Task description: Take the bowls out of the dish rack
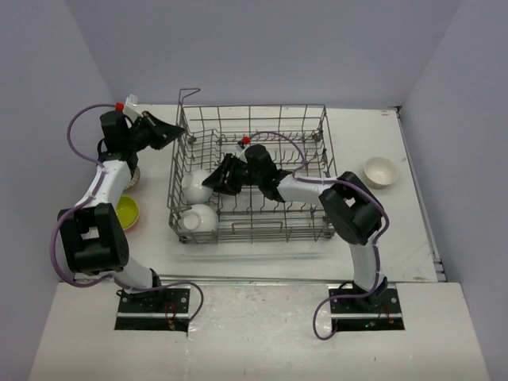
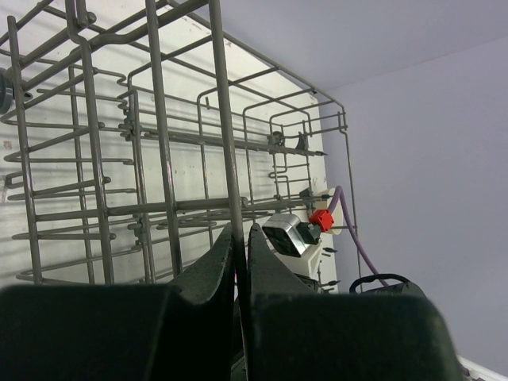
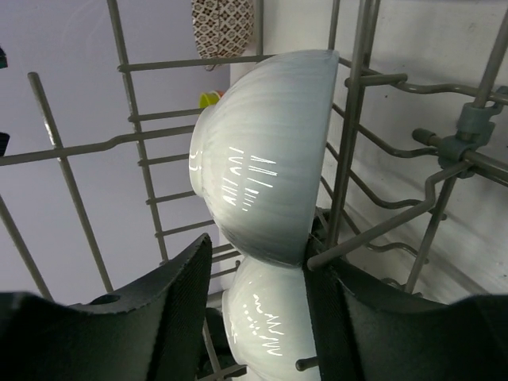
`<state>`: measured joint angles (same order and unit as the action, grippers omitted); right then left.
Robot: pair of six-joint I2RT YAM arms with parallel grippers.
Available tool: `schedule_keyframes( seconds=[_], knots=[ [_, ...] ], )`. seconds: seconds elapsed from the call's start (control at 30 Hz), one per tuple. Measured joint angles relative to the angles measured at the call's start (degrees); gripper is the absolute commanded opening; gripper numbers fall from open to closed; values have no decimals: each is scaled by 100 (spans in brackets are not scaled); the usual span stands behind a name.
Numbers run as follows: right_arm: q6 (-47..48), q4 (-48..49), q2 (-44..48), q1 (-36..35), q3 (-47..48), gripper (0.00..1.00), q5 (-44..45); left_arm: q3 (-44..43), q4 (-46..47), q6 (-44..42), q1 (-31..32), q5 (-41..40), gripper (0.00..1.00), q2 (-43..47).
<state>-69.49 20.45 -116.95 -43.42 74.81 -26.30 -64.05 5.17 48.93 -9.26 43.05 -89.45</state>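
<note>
Right gripper (image 3: 260, 266): fingers part-spread, one on each side of the nearer white bowl (image 3: 262, 325), which lies on its side. The pads look very close to the glazed wall. I cannot tell whether they actually press on it, so no grip is confirmed.

Just past it sits a second white bowl (image 3: 262, 151), also on its side. It appears to lean on the first. Upright tines (image 3: 349, 159) stand close on the right. Both bowls sit at the left end of the dish rack (image 1: 262, 230), which stands mid-table.

Left gripper (image 2: 240, 242): clamped shut on an upright wire at the rack's far left corner, apparently bracing it.

Outside the rack are a white bowl on the table (image 1: 380, 171) to the right, and a yellow-green bowl (image 1: 127, 212) and a patterned bowl (image 1: 132, 176) to the left. The patterned one is partly hidden under the left arm.

Risks, as judged from here:
- The bowl wall is smooth and curved, so a shallow pinch could squirt it out of the fingers.
- Lifting the nearer bowl removes the second bowl's support, and that one may roll or drop against the wires.
- The rim may snag a tine on the way up and drag the rack. The left clamp should limit this.
- The right finger is close to the wires and could jam if it closes off-centre.
</note>
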Motion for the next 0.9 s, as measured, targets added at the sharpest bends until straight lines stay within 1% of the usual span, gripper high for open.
schedule_keyframes(
  seconds=[0.07, 0.1, 0.2, 0.27, 0.43, 0.47, 0.53, 0.57, 0.73, 0.9],
  knots=[
    [-81, 157, -2, -15, -28, 45, -48, 0, -2, 0, 0, 0, 0, 2],
    [-127, 221, -9, -15, -28, 37, -72, 0, -4, -2, 0, -2, 0, 2],
    [-337, 592, -94, -15, -26, 34, -203, 0, -7, -4, 0, -2, 0, 2],
    [-498, 894, -216, -33, -24, 26, -323, 0, -11, -9, 0, -4, 0, 9],
    [-883, 1493, -505, -44, 164, 25, -686, 0, -17, -24, -11, -4, 0, 13],
    [-951, 1558, -588, -44, 262, 16, -745, 0, -22, -24, -11, -4, 0, 13],
    [-1110, 1803, -765, -52, 444, 7, -796, 0, -26, -24, -11, -2, 0, 15],
    [-1191, 1950, -826, -61, 503, 0, -791, 0, -31, -26, -11, -2, 0, 17],
    [-1626, 2538, -1049, -92, 551, 0, -841, 0, -48, -31, -11, 0, 0, 22],
    [-2020, 3392, -1185, -87, 319, 0, -905, 0, -48, -28, -11, 2, 0, 22]
  ],
)
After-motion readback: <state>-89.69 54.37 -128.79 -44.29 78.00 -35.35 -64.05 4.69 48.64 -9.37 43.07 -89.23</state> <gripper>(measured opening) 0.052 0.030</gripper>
